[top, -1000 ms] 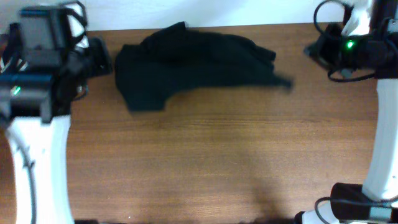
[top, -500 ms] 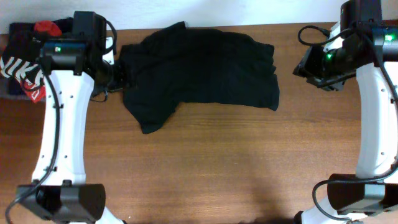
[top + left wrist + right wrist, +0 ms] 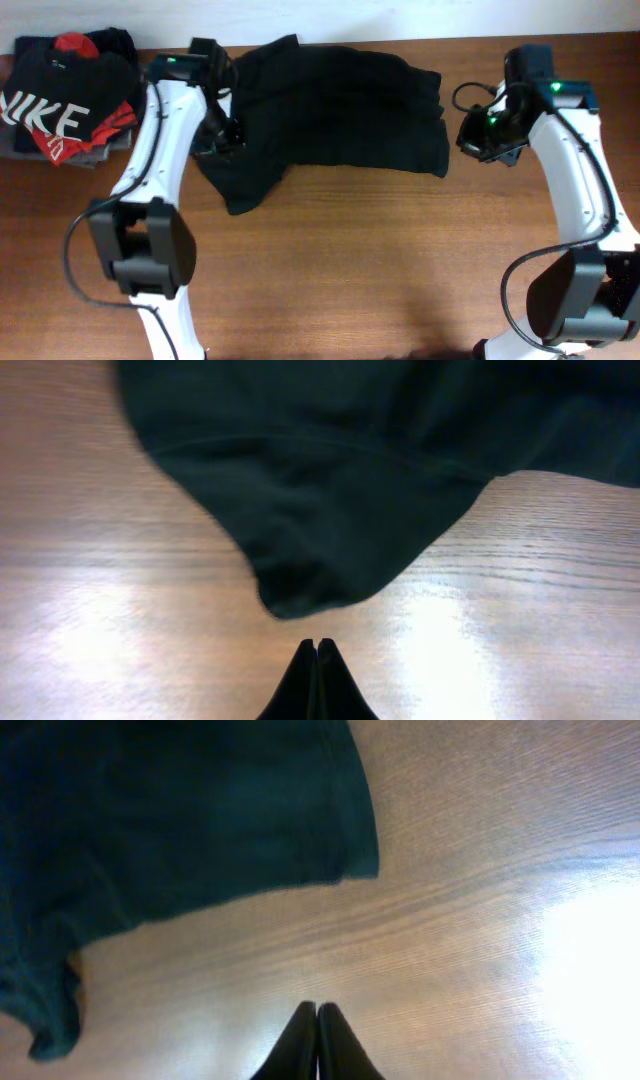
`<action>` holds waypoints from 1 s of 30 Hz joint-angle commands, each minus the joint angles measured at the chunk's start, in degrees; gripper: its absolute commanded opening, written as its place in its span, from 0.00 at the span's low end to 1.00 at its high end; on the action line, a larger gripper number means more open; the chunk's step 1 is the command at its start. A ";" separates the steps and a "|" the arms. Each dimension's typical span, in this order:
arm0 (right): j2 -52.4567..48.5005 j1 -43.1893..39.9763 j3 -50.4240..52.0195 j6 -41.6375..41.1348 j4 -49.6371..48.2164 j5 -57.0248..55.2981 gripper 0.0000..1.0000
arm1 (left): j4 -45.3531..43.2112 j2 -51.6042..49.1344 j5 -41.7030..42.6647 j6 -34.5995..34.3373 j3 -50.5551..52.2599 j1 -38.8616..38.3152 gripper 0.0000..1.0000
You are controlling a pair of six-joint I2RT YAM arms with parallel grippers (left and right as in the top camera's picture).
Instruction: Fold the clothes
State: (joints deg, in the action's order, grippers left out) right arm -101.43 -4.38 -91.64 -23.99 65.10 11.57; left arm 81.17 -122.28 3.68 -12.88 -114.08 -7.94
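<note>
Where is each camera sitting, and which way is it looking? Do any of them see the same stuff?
Overhead: above the table, facing straight down at the black T-shirt and a folded pile; the left arm and right arm both show.
Left wrist: on the left arm, facing down past its shut left fingers at a rounded shirt edge.
Right wrist: on the right arm, facing down past its shut right fingers at a shirt corner.
Shared: all three see the T-shirt and the wooden table.

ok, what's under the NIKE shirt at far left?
At its right edge red fabric peeks out, with a grey layer lowest. How many garments the NIKE shirt covers cannot be seen.
</note>
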 commanded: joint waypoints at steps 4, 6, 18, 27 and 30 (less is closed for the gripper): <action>0.66 0.35 9.97 -0.17 -13.20 1.51 0.04 | -1.46 -4.57 1.29 0.07 -0.26 -1.07 0.01; 0.66 0.35 12.68 -1.18 -17.73 1.51 0.04 | -2.67 -5.33 1.29 0.07 -0.26 -1.07 0.01; -3.93 0.37 17.53 -5.49 -33.24 2.78 0.04 | -8.50 -13.88 1.29 0.09 -0.26 -1.07 0.01; -11.28 0.42 17.53 -5.49 -36.57 5.03 0.04 | -11.15 -15.96 1.29 0.09 -0.26 -1.11 0.01; -12.81 0.72 17.53 -5.55 -37.09 5.35 0.04 | -10.91 -16.28 1.29 0.09 -0.26 -1.27 0.01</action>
State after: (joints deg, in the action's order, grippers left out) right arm -112.46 -4.38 -74.59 -28.77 28.45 15.35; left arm 70.19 -137.32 4.36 -12.88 -114.08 -8.88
